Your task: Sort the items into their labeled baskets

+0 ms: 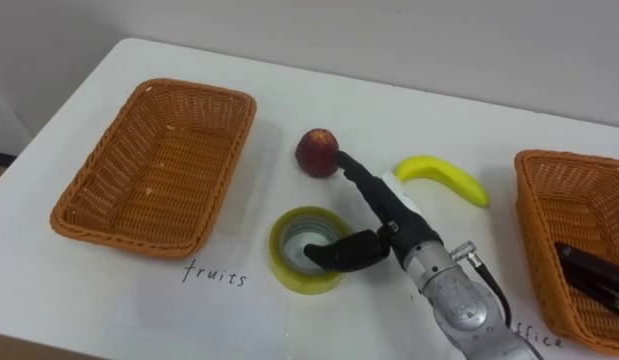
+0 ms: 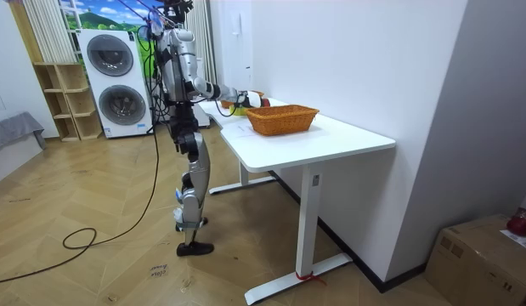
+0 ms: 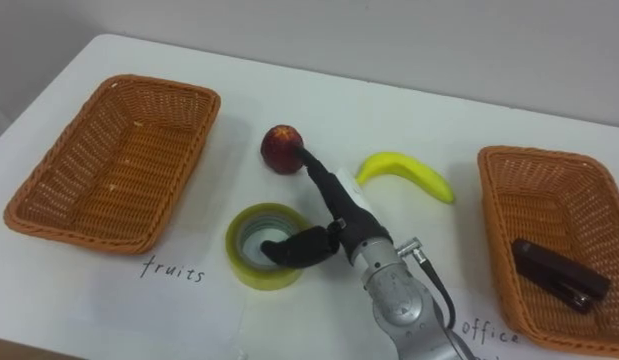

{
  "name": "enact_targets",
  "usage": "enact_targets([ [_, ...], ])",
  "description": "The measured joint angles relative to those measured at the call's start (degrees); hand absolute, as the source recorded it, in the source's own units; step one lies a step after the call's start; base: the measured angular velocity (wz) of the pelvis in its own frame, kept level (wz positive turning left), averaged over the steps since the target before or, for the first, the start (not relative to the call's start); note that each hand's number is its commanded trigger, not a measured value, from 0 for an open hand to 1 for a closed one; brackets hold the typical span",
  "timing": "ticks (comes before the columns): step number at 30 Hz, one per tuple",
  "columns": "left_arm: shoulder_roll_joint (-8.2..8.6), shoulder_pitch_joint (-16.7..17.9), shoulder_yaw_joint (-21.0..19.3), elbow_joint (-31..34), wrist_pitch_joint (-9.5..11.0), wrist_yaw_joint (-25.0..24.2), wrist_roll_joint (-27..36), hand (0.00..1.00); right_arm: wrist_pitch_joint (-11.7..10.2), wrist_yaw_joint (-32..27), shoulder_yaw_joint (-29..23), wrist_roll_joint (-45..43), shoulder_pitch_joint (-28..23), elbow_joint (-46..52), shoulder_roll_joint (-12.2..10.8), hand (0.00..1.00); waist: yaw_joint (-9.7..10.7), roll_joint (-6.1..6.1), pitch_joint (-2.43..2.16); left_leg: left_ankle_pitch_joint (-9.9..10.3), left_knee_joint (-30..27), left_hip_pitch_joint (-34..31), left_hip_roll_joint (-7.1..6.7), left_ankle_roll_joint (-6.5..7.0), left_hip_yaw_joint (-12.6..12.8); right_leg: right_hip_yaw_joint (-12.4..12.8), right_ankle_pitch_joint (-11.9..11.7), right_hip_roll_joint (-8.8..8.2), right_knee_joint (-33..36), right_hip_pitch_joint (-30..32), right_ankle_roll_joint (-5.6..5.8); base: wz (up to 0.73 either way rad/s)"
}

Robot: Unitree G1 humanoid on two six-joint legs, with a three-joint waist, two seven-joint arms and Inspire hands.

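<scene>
**Right hand spread between apple and tape roll, nothing lifted**

I have the right hand (image 1: 397, 236) out over the middle of the tabletop (image 1: 109, 300), spread wide. Its straight fingers (image 1: 364, 185) point to the far side and the tip of one touches the near-right side of the apple (image 1: 316, 150). The thumb (image 1: 339, 252) reaches left into the hole of the tape roll (image 1: 280, 255). It hides part of the hole, so I cannot tell whether it presses on the inner wall. Neither thing is gripped; both sit on the tabletop, the apple just beyond the roll.

The banana (image 1: 444, 178) lies to the right of the apple, apart from the hand and between it and the right basket (image 1: 554, 210). That basket is cut off at the right edge of the left eye view. A dark, oblong thing (image 3: 554, 272) lies in its near half, and I cannot make out what it is. The left basket (image 1: 154, 165) holds nothing, and a handwritten word (image 1: 214, 273) sits at its near right corner. A second word by the right basket is partly covered by my forearm.

In the room view the robot stands upright at the tabletop's far end, near the washing machines (image 2: 116, 85), with the arm held out over the top. The hand is too small there to read.
</scene>
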State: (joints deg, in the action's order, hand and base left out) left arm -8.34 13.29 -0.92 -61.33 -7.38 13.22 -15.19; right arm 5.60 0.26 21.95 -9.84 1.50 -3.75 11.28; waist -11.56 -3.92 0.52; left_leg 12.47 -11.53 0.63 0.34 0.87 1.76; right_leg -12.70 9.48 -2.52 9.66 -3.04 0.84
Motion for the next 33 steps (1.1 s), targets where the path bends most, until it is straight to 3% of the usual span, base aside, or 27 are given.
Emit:
enact_targets([
  [8, 0.10, 0.96, 0.02, 4.34, -1.34, 1.33, -0.06, 0.00, -0.04, -0.08, 0.03, -0.27, 0.03, -1.25, -0.04, 0.00, 0.24, 0.00, -0.03, 0.00, -0.08, 0.01, -0.02, -0.01, -0.16, 0.11, 0.00, 0.01, 0.02, -0.20, 0.00, 0.00],
  [23, 0.76, 1.88, 0.04, 4.60, -3.18, 0.74, 0.01, 0.00, 0.01, 2.02, -0.64, -4.29, 1.50, -3.08, -0.55, 0.00, 0.32, 0.24, -0.08, 0.01, -0.16, 0.55, -0.09, -0.02, -0.45, -0.41, 0.00, -0.08, 0.07, -1.06, 0.00, 0.01],
  [30, 0.75, 1.91, 0.00, 4.62, -3.54, -0.57, -0.02, 0.00, 0.11, 3.39, -0.86, -4.72, 1.96, -3.63, -0.55, 0.00, 0.53, -0.15, -0.20, 0.00, -0.21, 0.46, -0.11, -0.02, -0.79, -1.65, 0.00, -0.11, 0.01, -1.23, 0.00, 0.04],
  [33, 0.68, 1.88, -0.68, 4.60, -3.56, -1.79, -0.11, 0.00, 0.40, 6.06, -1.76, -4.70, 2.02, -3.39, -0.55, 0.00, 0.77, -0.93, -0.29, -0.01, -0.15, 0.39, -0.15, -0.04, -1.16, -1.74, 0.00, -0.12, 0.00, -1.28, 0.00, 0.05],
])
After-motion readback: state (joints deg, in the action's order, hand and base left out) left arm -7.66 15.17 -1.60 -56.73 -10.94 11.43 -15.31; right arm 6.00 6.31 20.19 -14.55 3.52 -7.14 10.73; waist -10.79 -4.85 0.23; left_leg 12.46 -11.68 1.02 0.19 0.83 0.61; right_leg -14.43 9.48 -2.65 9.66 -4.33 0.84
